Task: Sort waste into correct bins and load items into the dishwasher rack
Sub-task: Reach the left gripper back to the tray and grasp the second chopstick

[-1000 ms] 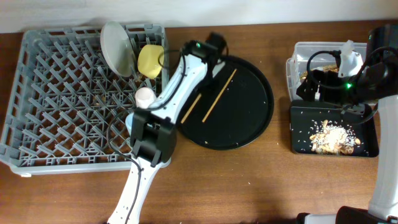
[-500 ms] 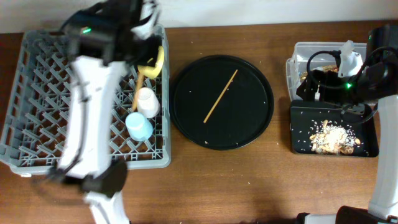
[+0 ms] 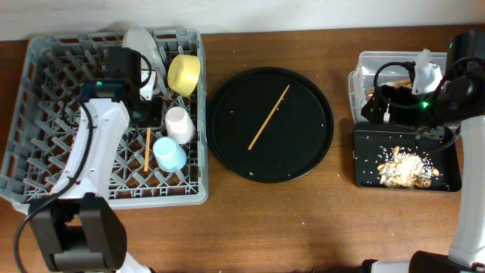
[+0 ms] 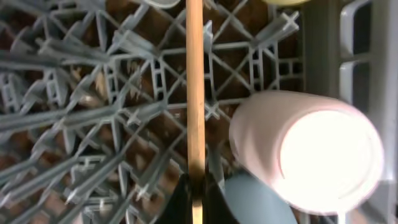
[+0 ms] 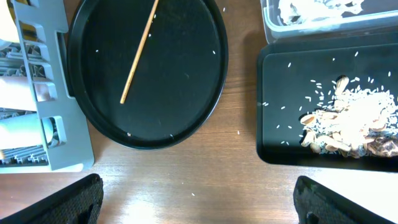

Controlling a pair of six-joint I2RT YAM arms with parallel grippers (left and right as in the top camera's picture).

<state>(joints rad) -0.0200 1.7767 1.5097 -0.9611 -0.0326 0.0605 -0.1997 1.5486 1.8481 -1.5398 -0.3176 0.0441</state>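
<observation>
My left gripper hangs over the grey dishwasher rack and is shut on one wooden chopstick. In the left wrist view that chopstick runs straight up from the left gripper over the rack's pegs. It passes beside the pink cup and the light-blue cup. The other chopstick lies on the round black tray. In the rack stand the yellow bowl and the plate. My right gripper is open, with nothing in it, above the edge of the clear tub.
A clear tub holding white tissue sits at the right. In front of it is the flat black tray with beige food scraps. Stray grains dot the round tray and the wood between them.
My left arm swung from the round black tray to the rack, carrying one chopstick. It now holds it low beside the cups. The right arm has not moved.
</observation>
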